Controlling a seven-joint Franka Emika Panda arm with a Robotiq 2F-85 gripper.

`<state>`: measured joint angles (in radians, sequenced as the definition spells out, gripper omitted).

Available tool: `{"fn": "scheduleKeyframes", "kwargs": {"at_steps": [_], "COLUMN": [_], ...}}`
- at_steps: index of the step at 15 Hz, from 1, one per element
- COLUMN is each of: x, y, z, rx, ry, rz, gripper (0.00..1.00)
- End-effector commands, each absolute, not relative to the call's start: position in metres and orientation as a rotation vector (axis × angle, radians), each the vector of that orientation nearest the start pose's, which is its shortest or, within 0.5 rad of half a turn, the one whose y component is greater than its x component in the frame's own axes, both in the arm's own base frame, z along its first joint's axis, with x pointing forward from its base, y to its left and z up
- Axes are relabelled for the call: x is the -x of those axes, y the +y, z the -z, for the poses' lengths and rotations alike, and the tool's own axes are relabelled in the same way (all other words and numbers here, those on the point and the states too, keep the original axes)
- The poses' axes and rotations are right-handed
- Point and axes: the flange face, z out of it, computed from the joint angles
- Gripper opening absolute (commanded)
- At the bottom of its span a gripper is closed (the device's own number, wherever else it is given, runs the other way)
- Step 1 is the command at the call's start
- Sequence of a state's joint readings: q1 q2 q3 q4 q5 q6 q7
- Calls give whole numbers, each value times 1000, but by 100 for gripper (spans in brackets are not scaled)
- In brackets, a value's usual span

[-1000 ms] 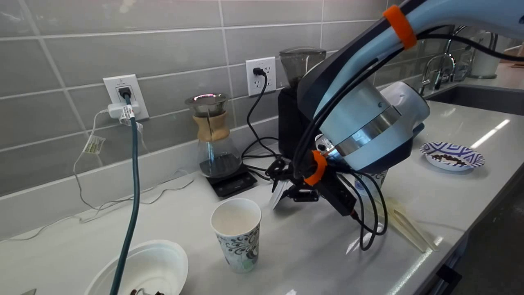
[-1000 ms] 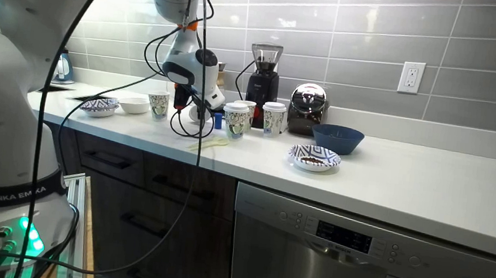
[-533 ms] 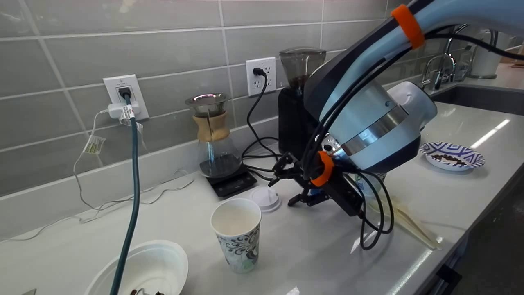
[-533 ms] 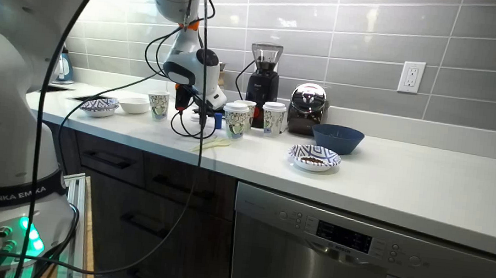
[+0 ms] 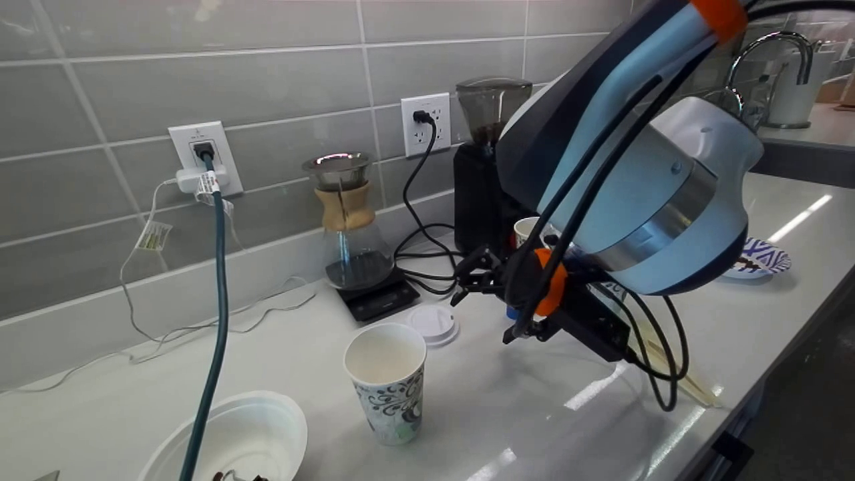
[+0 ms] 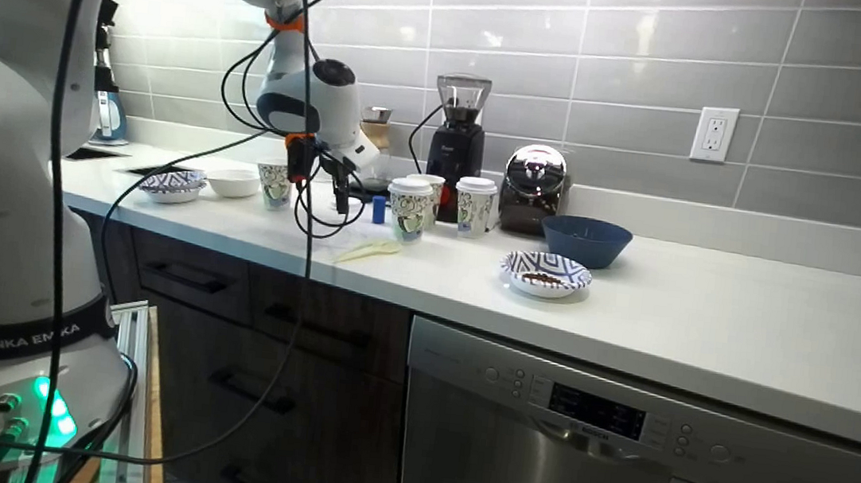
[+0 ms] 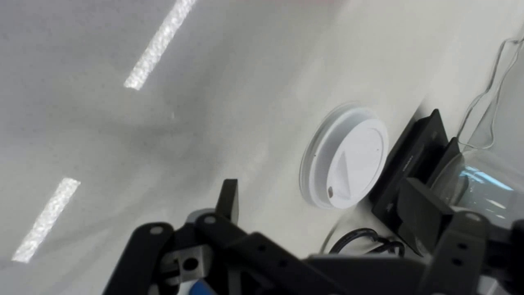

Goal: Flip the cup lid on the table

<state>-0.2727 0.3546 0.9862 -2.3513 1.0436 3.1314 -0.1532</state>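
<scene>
The cup lid [image 7: 356, 159] lies flat on the table [image 5: 467, 401], its raised top with the sip hole facing up. In an exterior view the lid [image 5: 433, 324] rests between a paper cup and a black scale. My gripper [image 7: 325, 200] is open, its fingers [image 7: 229, 198] wide apart with nothing between them. The lid shows beyond the fingertips, apart from both. Seen from outside, the gripper [image 5: 483, 316] hangs a little above the table, beside the lid.
An open paper cup [image 5: 391, 401] stands right by the lid. Behind are the black scale [image 5: 381, 304] with a glass coffee maker [image 5: 361, 260] and a coffee grinder [image 5: 477, 200]. A white bowl [image 5: 267, 427], yellowish tongs [image 5: 695, 387] and lidded cups [image 6: 409, 215] stand around.
A second ago the lid was tilted in the jaws. The jaws opened and the lid came to rest flat on the table. The gripper has since drawn back away from it.
</scene>
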Motion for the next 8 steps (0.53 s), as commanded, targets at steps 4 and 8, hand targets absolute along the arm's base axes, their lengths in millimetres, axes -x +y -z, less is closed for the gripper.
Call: {"fn": "scheduleKeyframes", "kwargs": {"at_steps": [4, 8], "x": [-409, -419], "y": [273, 268], "z": [-341, -387], "rx": [2641, 2738], "ry": [208, 50], "rz": [454, 554], "gripper": [100, 100]}}
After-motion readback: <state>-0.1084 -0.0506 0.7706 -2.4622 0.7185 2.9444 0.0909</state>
